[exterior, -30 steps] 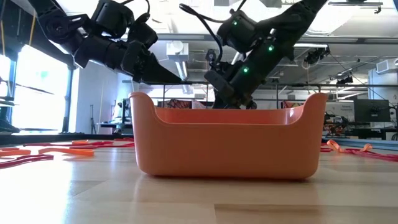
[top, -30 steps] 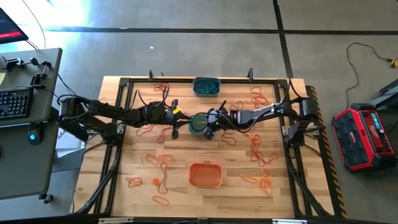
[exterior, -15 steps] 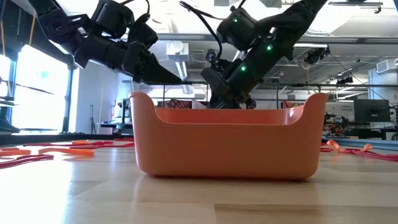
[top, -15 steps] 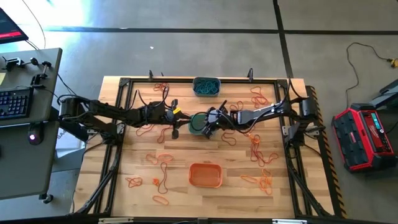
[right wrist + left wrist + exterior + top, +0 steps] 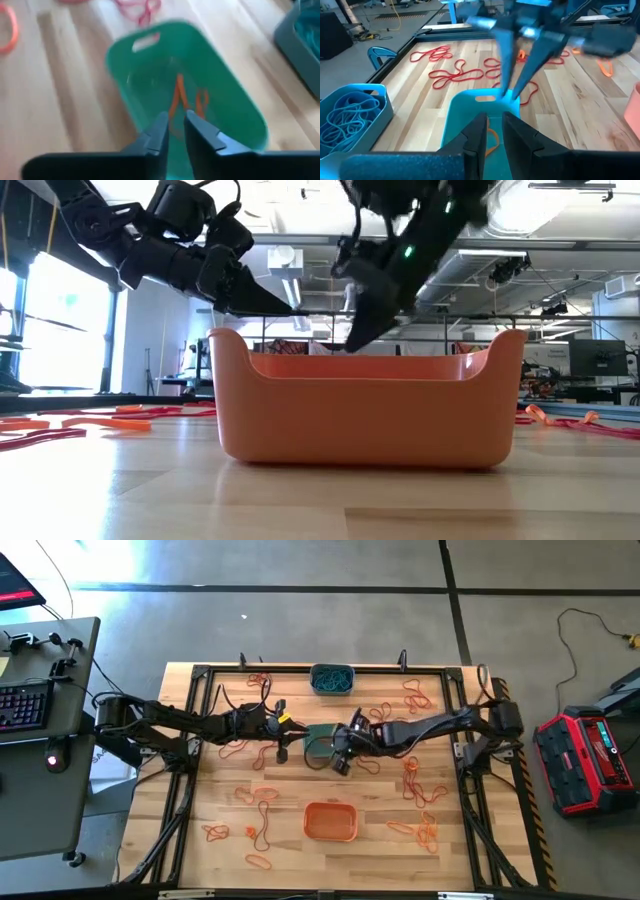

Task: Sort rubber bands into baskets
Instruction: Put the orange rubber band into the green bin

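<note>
The teal-green basket [image 5: 318, 738] stands at mid-table with an orange rubber band [image 5: 178, 95] lying inside it. My right gripper [image 5: 508, 93] points steeply down over the basket's right end with its fingers shut. Its own view shows the basket [image 5: 200, 65] just beyond the fingers. My left gripper [image 5: 284, 748] hovers shut just left of the basket, above rim height [image 5: 295, 308]. The grey-blue basket [image 5: 331, 679], full of blue-teal bands, stands at the far edge. The orange basket [image 5: 330, 821] stands near the front. Orange and red bands [image 5: 415, 780] lie scattered on the wood. My right gripper's fingertips [image 5: 506, 85] are clear above the teal-green basket's right end [image 5: 492, 98].
A dark metal frame [image 5: 190, 740] runs around the table top. Red bands [image 5: 457, 77] lie beyond the teal-green basket, and more bands lie at the front left [image 5: 262, 830] and right [image 5: 425, 830]. The orange basket [image 5: 365, 405] hides the lower table in the low view.
My right gripper has risen above the teal-green basket's right end and tipped to point more steeply down.
</note>
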Robot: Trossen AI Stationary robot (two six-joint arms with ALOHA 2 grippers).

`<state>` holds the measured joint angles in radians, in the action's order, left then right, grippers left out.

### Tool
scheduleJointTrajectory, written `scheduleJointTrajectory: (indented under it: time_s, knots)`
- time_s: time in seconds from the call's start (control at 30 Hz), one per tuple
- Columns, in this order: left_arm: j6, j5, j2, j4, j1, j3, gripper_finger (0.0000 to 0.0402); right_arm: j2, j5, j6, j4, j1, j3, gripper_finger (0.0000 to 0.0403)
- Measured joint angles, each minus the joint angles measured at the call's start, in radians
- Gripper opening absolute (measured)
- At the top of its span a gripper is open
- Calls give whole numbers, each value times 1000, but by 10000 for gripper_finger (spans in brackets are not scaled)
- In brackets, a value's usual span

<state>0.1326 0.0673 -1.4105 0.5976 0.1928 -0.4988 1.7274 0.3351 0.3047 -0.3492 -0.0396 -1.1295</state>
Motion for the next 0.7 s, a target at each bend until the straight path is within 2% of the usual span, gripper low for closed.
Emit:
scheduleJointTrajectory:
  time_s: [0.1, 0.2, 0.3, 0.4, 0.5, 0.7]
  knots:
    - [-1, -1, 0, -3, -3, 0, 50, -18, 6, 54, -242, -61, -85, 12]
    - [0, 0, 0, -10, -7, 0, 50, -22, 10, 170, -492, -125, -161, 9]
    - [0, 0, 0, -12, -11, 0, 50, -22, 26, 348, -751, -176, -173, 28]
    - [1, 0, 0, -9, -11, 0, 50, -21, 27, 489, -937, -195, -126, 62]
    - [2, 0, 0, -10, -11, 0, 50, -21, -21, 548, -953, -172, -42, 97]
    - [1, 0, 0, -10, -11, 0, 50, -41, -132, 443, -728, -76, 156, 138]
